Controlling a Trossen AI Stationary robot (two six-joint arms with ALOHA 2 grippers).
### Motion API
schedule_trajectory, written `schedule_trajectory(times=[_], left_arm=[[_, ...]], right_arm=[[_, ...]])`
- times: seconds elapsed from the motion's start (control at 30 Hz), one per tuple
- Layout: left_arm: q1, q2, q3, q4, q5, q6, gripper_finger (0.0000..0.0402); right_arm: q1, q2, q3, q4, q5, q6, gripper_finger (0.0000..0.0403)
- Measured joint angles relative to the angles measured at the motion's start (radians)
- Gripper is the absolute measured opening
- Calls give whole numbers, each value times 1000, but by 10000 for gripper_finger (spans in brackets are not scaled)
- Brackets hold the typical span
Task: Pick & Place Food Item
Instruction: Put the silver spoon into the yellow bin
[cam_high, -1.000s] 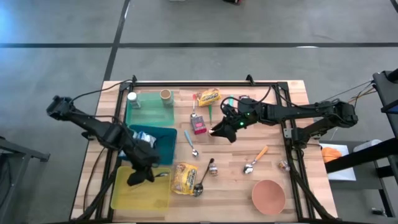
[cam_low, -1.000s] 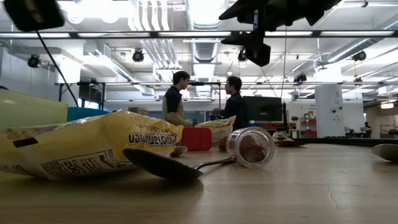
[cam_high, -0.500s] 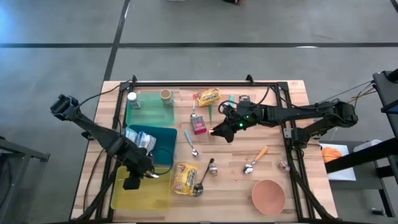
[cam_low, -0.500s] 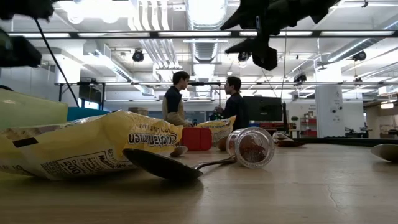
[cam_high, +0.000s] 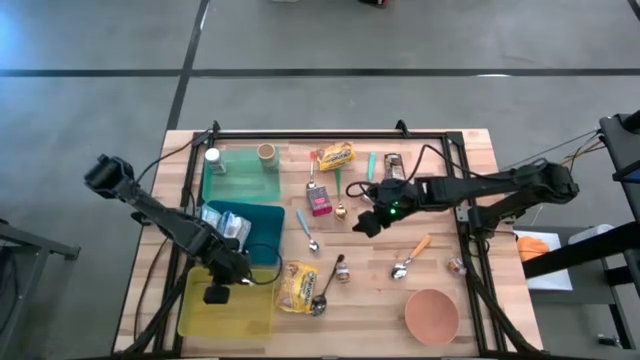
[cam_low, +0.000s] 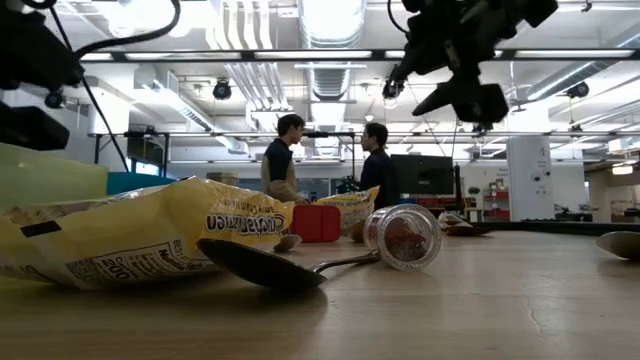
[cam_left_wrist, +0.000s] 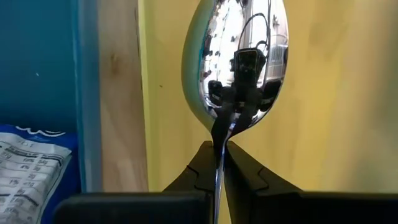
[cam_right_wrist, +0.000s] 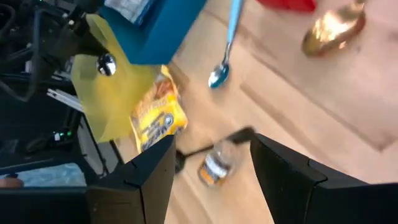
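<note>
My left gripper (cam_high: 236, 280) is shut on a silver spoon (cam_left_wrist: 236, 62) over the yellow tray (cam_high: 235, 315) at the near left. My right gripper (cam_high: 365, 222) hangs open and empty above the table's middle, right of the red box (cam_high: 320, 203) and a gold spoon (cam_high: 340, 210). A yellow snack bag (cam_high: 297, 284) lies flat beside the yellow tray. Another yellow bag (cam_high: 337, 155) lies near the far edge. A printed packet (cam_high: 225, 225) rests in the blue tray (cam_high: 268, 235). My left gripper pinches the spoon's thin handle (cam_left_wrist: 219, 163) between its two fingertips. The fingers slant steeply down and the spoon runs on along them. Its bowl (cam_left_wrist: 236, 62) points away from the gripper, over the yellow tray; whether it touches the tray I cannot tell.
A green tray (cam_high: 240, 175) with a small bottle stands at the far left. A small jar (cam_high: 340, 270), a dark spoon (cam_high: 322, 300), an orange-handled spoon (cam_high: 412, 256) and a pink bowl (cam_high: 432, 314) lie at the near right. People stand in the room beyond (cam_low: 325, 160).
My left gripper has come down over the yellow tray and tipped steeper, still shut on the spoon. My right gripper has drifted toward the table's right edge and rolled about its own line, staying open; the gold spoon by the red box now shows.
</note>
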Motion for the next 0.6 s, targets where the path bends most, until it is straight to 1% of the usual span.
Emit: schedule_trajectory(times=[0.2, 0.27, 0.33, 0.43, 0.6], left_arm=[[3, 93, 1, 31, -6, 6, 13], [3, 125, 7, 32, -22, 24, 13], [4, 151, 18, 32, -32, 42, 13], [4, 179, 27, 39, -45, 65, 13], [5, 203, 23, 43, -75, 73, 13]], right_arm=[[36, -25, 0, -139, 0, 51, 206], [45, -33, 0, -177, -1, 23, 206], [55, -45, 0, -197, -1, -44, 206], [66, -64, 1, -198, -1, -125, 206], [67, -85, 0, -275, 3, -126, 206]])
